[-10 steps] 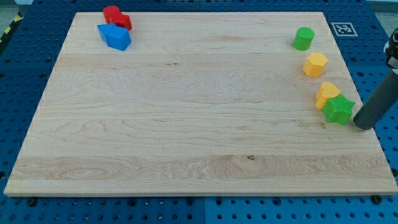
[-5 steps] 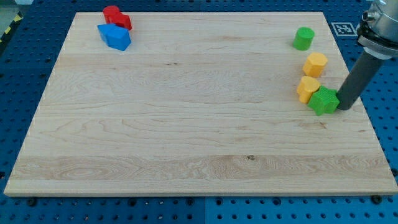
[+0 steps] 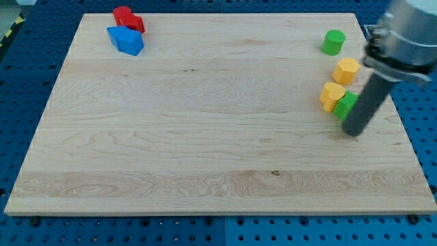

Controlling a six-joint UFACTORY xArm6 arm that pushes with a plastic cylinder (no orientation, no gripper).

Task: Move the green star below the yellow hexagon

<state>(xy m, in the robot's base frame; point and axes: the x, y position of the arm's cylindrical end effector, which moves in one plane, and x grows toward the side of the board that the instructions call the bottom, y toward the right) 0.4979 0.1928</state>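
No pincer here, just my tip [image 3: 352,132] touching the green star [image 3: 345,105], pressed beside a yellow block [image 3: 332,96] under the yellow hexagon [image 3: 346,70].

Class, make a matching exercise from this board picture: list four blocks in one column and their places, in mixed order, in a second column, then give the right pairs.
Blocks:
1. green cylinder
2. blue block
3. green star
4. red block

Places:
A. against my tip, partly hidden by the rod
B. nearest the view's top left corner
C. top of the right-hand column
D. just below the red block

Pairs: 1-C, 2-D, 3-A, 4-B
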